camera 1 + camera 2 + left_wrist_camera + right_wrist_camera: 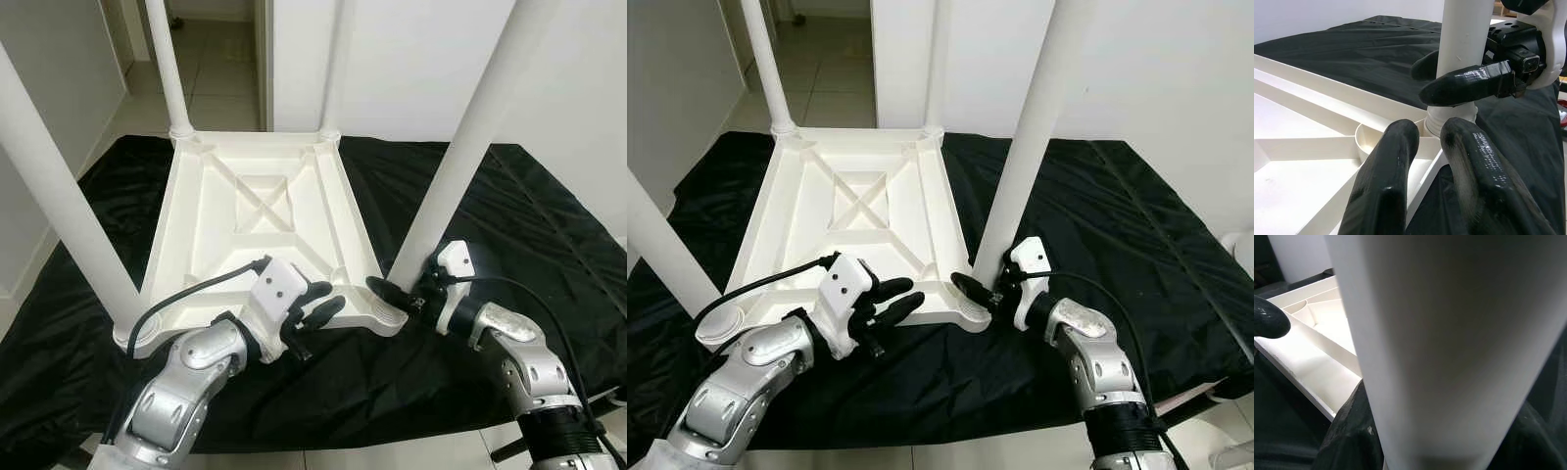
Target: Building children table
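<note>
Left eye view — upturned white table top (257, 211) centre frame, right gripper (392, 294) clasping near-right leg (460, 157), left gripper (318, 311) parted — holding nothing.

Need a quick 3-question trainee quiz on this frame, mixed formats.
1. True or false: the white plastic tabletop lies underside-up on the black cloth.
2. How many white tubular legs stand in its corner sockets?
3. The right gripper holds: A) the near-right leg at its base; B) the cloth; C) nothing.

Key:
1. True.
2. Four.
3. A; the left gripper hovers over the tabletop's near edge, holding nothing.
</note>
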Available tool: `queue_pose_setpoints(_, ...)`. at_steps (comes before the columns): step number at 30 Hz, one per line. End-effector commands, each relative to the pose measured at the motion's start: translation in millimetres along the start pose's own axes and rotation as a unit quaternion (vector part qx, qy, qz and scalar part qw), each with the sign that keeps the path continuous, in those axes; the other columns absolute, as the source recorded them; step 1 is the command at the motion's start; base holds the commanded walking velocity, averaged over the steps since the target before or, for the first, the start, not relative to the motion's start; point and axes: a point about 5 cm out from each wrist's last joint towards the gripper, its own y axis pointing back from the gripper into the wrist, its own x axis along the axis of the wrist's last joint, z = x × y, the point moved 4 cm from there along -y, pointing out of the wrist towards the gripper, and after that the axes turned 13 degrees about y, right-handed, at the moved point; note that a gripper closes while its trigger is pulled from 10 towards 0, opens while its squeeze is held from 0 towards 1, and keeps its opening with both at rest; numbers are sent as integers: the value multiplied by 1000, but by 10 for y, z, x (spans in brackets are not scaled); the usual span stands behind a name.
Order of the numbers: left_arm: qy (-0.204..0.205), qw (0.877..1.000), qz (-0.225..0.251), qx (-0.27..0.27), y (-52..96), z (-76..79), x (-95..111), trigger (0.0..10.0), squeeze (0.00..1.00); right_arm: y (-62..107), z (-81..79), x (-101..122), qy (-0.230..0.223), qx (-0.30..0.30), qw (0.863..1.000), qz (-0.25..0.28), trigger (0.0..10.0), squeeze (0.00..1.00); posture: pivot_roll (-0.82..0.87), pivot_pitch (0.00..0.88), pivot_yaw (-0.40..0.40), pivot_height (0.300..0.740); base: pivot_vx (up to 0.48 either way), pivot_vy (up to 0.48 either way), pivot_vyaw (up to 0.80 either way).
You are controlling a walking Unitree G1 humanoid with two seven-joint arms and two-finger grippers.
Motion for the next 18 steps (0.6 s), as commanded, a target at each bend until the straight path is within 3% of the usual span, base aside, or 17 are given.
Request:
queue_pose_setpoints(1, -3, 1000, 0, 9, -13, -12, -16, 10000, 0, -6, -83, -58, -21, 8, 1000, -6, 0, 0, -16, 13, -57, 740, 0, 0, 0)
queue_pose_setpoints(3, -3, 1000, 0, 9, -13, -12, -16, 10000, 0, -6, -83, -58, -21, 8, 1000, -6, 0, 0, -16, 13, -57, 740, 0, 0, 0)
queue_pose_setpoints(4, 0, 1000, 2, 12, -16, -15, -15, 10000, 0, -46, -110, -32, -25, -14, 1000, -7, 10000, 0, -23, 14, -61, 740, 0, 0, 0)
queue_pose_setpoints(6, 1, 1000, 3, 13, -8, 3, -23, 10000, 0, -131, -119, 18, -37, -91, 995, -13, 10000, 0, -23, 17, -66, 740, 0, 0, 0)
queue_pose_setpoints(8, 1, 1000, 3, 13, -8, 3, -23, 10000, 0, -131, -119, 18, -37, -91, 995, -13, 10000, 0, -23, 17, -66, 740, 0, 0, 0)
queue_pose_setpoints(10, 3, 1000, 3, 17, 11, 0, -31, 10000, 0, -137, -95, -5, -45, -179, 982, -38, 10000, 0, -26, 27, -67, 740, 0, 0, 0)
queue_pose_setpoints(13, 5, 1000, 3, 20, 17, -8, -31, 10000, 0, -124, -81, -22, -54, -210, 975, -47, 10000, 0, -26, 27, -67, 740, 0, 0, 0)
queue_pose_setpoints(14, 6, 1000, 2, 23, 25, -15, -33, 10000, 0, -105, -104, -44, -64, -244, 966, -56, 10000, 0, -28, 38, -68, 740, 0, 0, 0)
queue_pose_setpoints(15, 6, 1000, 2, 23, 25, -15, -33, 10000, 0, -105, -104, -44, -64, -244, 966, -56, 10000, 0, -28, 38, -68, 740, 0, 0, 0)
queue_pose_setpoints(17, 9, 1000, 3, 27, 29, -20, -35, 10000, 0, -66, -182, -83, -84, -311, 944, -73, 10000, 0, -32, 48, -68, 740, 0, 0, 0)
queue_pose_setpoints(18, 9, 1000, 3, 27, 29, -20, -35, 10000, 0, -66, -182, -83, -84, -311, 944, -73, 10000, 0, -32, 48, -68, 740, 0, 0, 0)
